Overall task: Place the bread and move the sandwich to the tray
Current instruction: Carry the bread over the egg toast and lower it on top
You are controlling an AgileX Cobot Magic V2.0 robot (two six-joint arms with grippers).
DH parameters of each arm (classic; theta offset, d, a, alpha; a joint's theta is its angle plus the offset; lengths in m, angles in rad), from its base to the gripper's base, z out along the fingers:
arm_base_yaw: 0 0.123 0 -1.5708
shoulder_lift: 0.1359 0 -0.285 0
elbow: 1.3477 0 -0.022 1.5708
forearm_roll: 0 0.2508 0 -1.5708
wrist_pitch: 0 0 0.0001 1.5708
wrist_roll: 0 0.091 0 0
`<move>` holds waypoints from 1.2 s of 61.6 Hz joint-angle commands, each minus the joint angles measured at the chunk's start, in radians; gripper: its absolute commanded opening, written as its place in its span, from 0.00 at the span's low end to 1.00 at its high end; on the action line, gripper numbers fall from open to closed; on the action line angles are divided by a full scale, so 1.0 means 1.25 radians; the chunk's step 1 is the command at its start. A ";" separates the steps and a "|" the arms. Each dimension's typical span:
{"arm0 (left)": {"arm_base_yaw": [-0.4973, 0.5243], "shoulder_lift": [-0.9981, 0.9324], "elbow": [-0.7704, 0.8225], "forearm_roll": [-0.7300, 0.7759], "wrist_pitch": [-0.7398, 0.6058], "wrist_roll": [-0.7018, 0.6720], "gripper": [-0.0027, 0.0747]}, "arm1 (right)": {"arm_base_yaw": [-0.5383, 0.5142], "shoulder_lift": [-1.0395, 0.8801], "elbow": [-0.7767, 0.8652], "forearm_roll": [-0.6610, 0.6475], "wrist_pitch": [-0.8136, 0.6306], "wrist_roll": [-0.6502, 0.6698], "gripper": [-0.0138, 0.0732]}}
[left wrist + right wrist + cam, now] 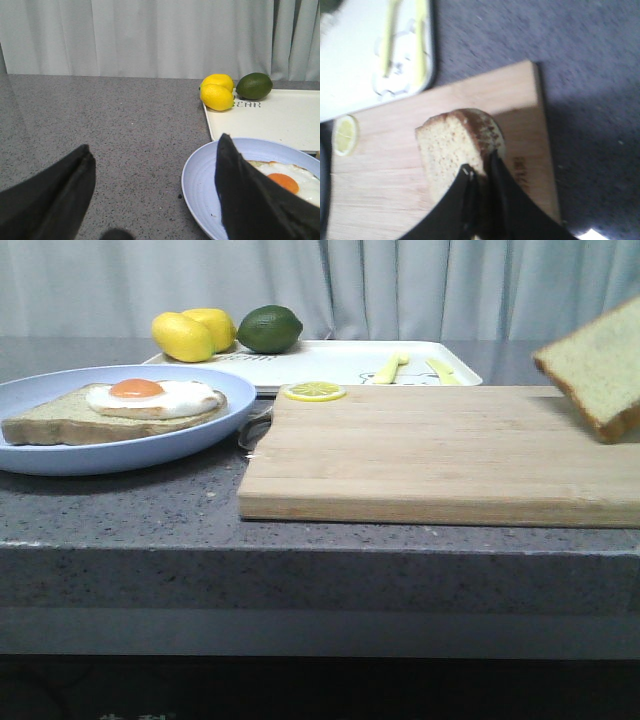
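While the bread (455, 150) sits pinched edge-on between the right gripper (481, 176) jaws, it hangs in the air above the right end of the cutting board (440, 455), tilted, its pale face turned toward the board's middle and its brown crust along the lower edge. In the front view only the slice (598, 368) shows at the frame's right edge; the arm itself is out of sight there. From the right wrist view the two dark fingers (450, 202) are drawn close together on the slice's near edge, gripping it across its thickness, and the wrist looks steeply down on the board.

The left gripper (155, 195) hovers low over the grey tabletop (110, 130), just left of the pale blue plate (60, 455), its jaws spread wide and holding nothing; one finger overlaps the plate's rim in the left wrist view, though whether it touches cannot be told.

On that plate lies the sandwich (115, 410): a slice bearing a white fried egg with an orange yolk. The plate stands just left of the cutting board. Behind the board lies the cream-white tray (330, 362), with two lemons (192, 333) and a lime (269, 328) at its far left corner. A lemon slice (314, 391) rests at the board's far left edge.
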 commanded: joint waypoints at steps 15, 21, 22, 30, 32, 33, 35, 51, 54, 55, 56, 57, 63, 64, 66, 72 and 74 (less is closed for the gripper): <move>0.002 0.009 -0.029 -0.001 -0.067 0.000 0.67 | 0.138 -0.106 -0.033 0.334 -0.031 -0.011 0.09; 0.002 0.009 -0.029 -0.001 -0.067 0.000 0.67 | 0.256 -0.089 -0.033 0.395 -0.117 -0.011 0.09; 0.002 0.009 -0.029 -0.001 -0.067 0.000 0.67 | 0.282 -0.086 -0.033 0.403 -0.130 -0.011 0.09; 0.002 0.009 -0.029 -0.001 -0.067 0.000 0.67 | 0.452 -0.038 -0.033 0.501 -0.259 -0.012 0.09; 0.002 0.009 -0.029 -0.001 -0.067 0.000 0.67 | 0.497 -0.021 -0.035 0.525 -0.294 -0.015 0.09; 0.002 0.009 -0.029 -0.001 -0.067 0.000 0.67 | 0.516 -0.013 -0.037 0.534 -0.307 -0.018 0.09; 0.002 0.009 -0.029 -0.001 -0.067 0.000 0.67 | 0.559 0.008 -0.042 0.553 -0.339 -0.024 0.09; 0.002 0.009 -0.029 -0.001 -0.067 0.000 0.67 | 0.780 0.222 -0.174 0.649 -0.477 -0.050 0.09; 0.002 0.009 -0.029 -0.001 -0.067 0.000 0.67 | 0.792 0.265 -0.196 0.660 -0.476 -0.050 0.09; 0.002 0.009 -0.029 -0.001 -0.067 0.000 0.67 | 0.797 0.275 -0.202 0.664 -0.475 -0.050 0.09; 0.002 0.009 -0.029 -0.001 -0.067 0.000 0.67 | 0.799 0.284 -0.207 0.667 -0.474 -0.050 0.09; 0.002 0.009 -0.029 -0.001 -0.067 0.000 0.67 | 0.800 0.297 -0.213 0.673 -0.469 -0.050 0.09; 0.002 0.009 -0.029 -0.001 -0.067 0.000 0.67 | 0.804 0.343 -0.225 0.690 -0.457 -0.050 0.09; 0.002 0.009 -0.029 -0.001 -0.067 0.000 0.67 | 0.804 0.346 -0.225 0.690 -0.457 -0.050 0.09; 0.002 0.009 -0.029 -0.001 -0.067 0.000 0.67 | 0.804 0.352 -0.225 0.689 -0.457 -0.050 0.09; 0.002 0.009 -0.029 -0.001 -0.067 0.000 0.67 | 0.804 0.359 -0.225 0.678 -0.460 -0.050 0.12; 0.002 0.009 -0.029 -0.001 -0.067 0.000 0.67 | 0.804 0.359 -0.225 0.673 -0.460 -0.050 0.15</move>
